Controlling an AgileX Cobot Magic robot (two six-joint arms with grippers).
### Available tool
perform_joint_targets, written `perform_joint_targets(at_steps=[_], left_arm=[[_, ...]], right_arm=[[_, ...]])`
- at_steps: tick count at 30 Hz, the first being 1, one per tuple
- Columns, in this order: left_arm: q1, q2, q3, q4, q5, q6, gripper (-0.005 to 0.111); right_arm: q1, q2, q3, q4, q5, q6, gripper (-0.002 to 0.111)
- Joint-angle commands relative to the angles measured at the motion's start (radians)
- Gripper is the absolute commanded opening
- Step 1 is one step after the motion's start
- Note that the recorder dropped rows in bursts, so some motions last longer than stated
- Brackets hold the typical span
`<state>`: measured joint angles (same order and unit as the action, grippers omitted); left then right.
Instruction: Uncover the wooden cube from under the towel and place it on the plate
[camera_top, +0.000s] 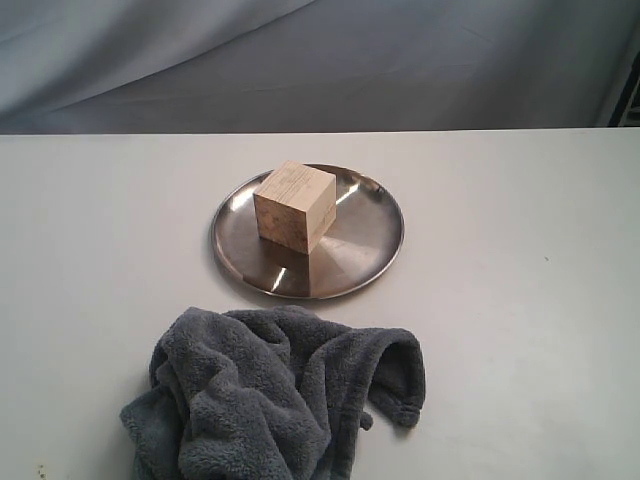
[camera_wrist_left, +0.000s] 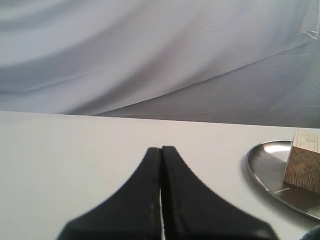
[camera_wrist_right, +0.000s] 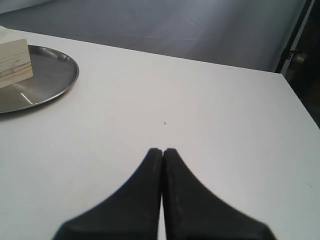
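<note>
Exterior view: the wooden cube (camera_top: 293, 206) stands on the plate (camera_top: 360, 250), a little back and left of the plate's middle, with one upright edge turned toward the camera. It is pale tan, with fine straight grain lines on top and smoother, faintly mottled sides. The plate is round, shallow and brushed metal; its low rim catches the light and its floor shows a dim reflection of the cube. In front of the plate, near it but not touching, the towel (camera_top: 270, 400) lies crumpled in a heap on the white table (camera_top: 520, 300). It is dark grey, thick and fluffy, with deep folds and a rolled hem on its right side. Neither arm shows here.

Left wrist view: the left end effector (camera_wrist_left: 161, 150) has its two black fingers pressed together with nothing between them, above bare table. Off to one side, well apart from it, are the plate's rim (camera_wrist_left: 265, 160) and one face of the cube (camera_wrist_left: 305, 162), marked with close, curved brown grain bands.

Right wrist view: the right end effector (camera_wrist_right: 163, 151) is likewise pressed together and holds nothing, above open table. The cube (camera_wrist_right: 14, 60), streaked with darker grain, sits on the plate (camera_wrist_right: 50, 75), well apart from the fingers. A tiny dark speck (camera_wrist_right: 165, 122) marks the table between them.
</note>
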<state>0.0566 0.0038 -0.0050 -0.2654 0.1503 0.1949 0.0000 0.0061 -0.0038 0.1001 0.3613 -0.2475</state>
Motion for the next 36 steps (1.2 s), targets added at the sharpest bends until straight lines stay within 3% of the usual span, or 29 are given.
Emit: perform_joint_targets(at_steps=[1,7,36], left_arm=[[0.003,-0.004,0.005,0.170,0.024,-0.168,0.000],[0.003,-0.004,0.005,0.226,0.112,-0.165,0.000],[0.003,-0.004,0.005,0.272,0.118,-0.167,0.000]], right_arm=[[0.001,-0.006,0.004,0.005,-0.004,-0.003,0.000],[0.001,-0.006,0.004,0.005,-0.004,-0.003,0.000],[0.001,-0.006,0.004,0.005,-0.004,-0.003,0.000]])
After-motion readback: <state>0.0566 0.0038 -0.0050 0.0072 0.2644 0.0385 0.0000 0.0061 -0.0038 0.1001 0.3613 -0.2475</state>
